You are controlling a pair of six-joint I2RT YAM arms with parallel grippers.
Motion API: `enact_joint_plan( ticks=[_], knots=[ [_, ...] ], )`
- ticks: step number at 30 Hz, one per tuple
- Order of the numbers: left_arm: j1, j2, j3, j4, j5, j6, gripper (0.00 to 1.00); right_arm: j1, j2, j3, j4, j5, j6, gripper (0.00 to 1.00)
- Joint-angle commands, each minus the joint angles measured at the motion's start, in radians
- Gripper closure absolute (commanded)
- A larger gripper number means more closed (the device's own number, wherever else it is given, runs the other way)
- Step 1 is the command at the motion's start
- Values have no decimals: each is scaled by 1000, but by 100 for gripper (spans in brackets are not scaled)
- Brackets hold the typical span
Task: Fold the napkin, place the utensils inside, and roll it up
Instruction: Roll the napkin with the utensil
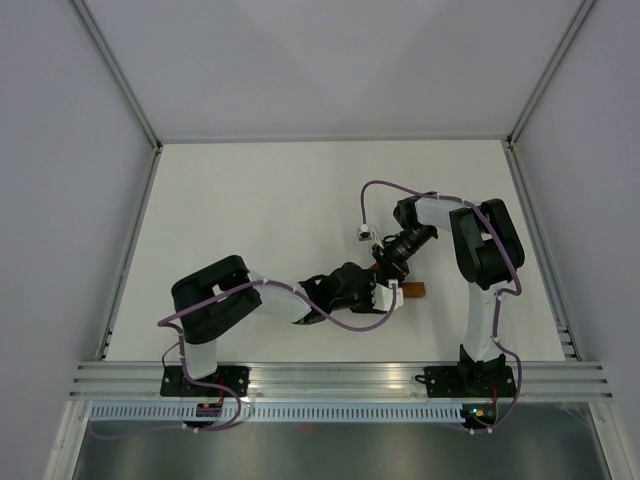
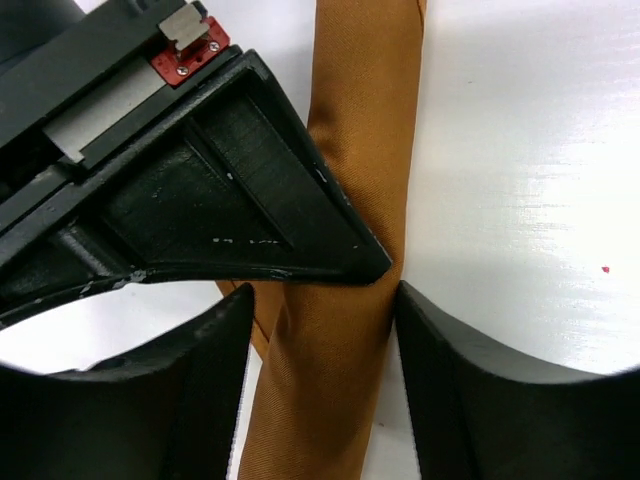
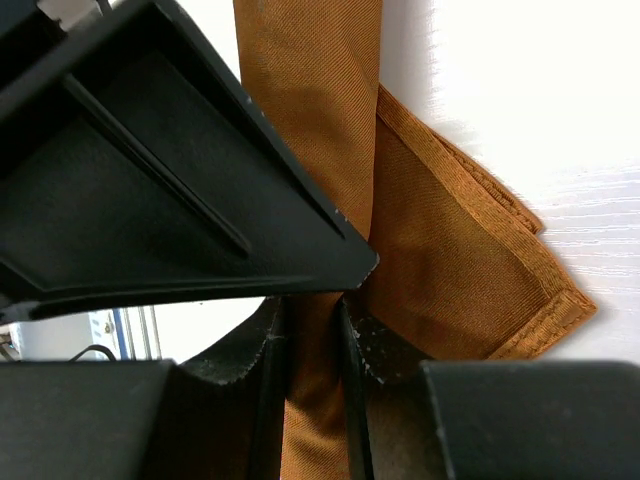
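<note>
**Rolling the napkin tight, both grippers on the bundle**

We are judging the rolling step to be well along. The rust-orange, slightly shiny cloth napkin [image 2: 360, 150] is lying on the white tabletop [image 1: 300, 200] as a narrow band, not a flat square.

The left gripper [image 2: 322, 320] is straddling that band. Its jaws are standing moderately apart, and the cloth is filling the gap and seeming to touch both inner faces, so we are reading this as a loose grip on the roll. The right gripper [image 3: 308, 340] is pinching the same band much harder, with its jaws nearly together and the fabric squeezed thin between them.

Each wrist view is showing the other gripper as a dark wedge crowding in from the upper left, so the two tools are working just beside each other. In the overhead view they are meeting toward the near side of the table, a little right of centre, and covering almost all of the cloth.

A hemmed corner flap [image 3: 480, 270] is sticking out flat beside the right gripper, not wound in. To do this step well, we are thinking the grippers should be turning the bundle together at an even pace. They should also be tucking that flap under and staying clear of each other.

The knife is not showing in any view. We are supposing it is wrapped inside, but we cannot confirm that.
</note>
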Motion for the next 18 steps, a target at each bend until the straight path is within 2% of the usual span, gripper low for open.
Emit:
enact_joint_plan(
  ticks=[1, 3, 7, 9, 10, 13, 16, 18],
  knots=[
    [8, 38, 28, -58, 50, 20, 39, 1, 67, -23, 111, 151, -66, 78],
    [17, 44, 38, -93, 66, 12, 44, 1, 65, -21, 110, 148, -69, 77],
    [28, 56, 52, -152, 92, -18, 62, 0, 65, -20, 105, 145, -74, 76],
    [30, 63, 64, -181, 103, -32, 70, 0, 62, -20, 107, 142, -74, 72],
    [31, 69, 69, -190, 106, -40, 78, 0, 59, -20, 107, 140, -72, 69],
    [33, 73, 84, -218, 123, -63, 88, -2, 51, -18, 107, 140, -69, 62],
    [43, 70, 90, -241, 153, -92, 94, -6, 13, -21, 116, 136, -48, 50],
    [48, 73, 100, -267, 178, -113, 95, -12, -11, -23, 125, 134, -32, 46]
  ],
)
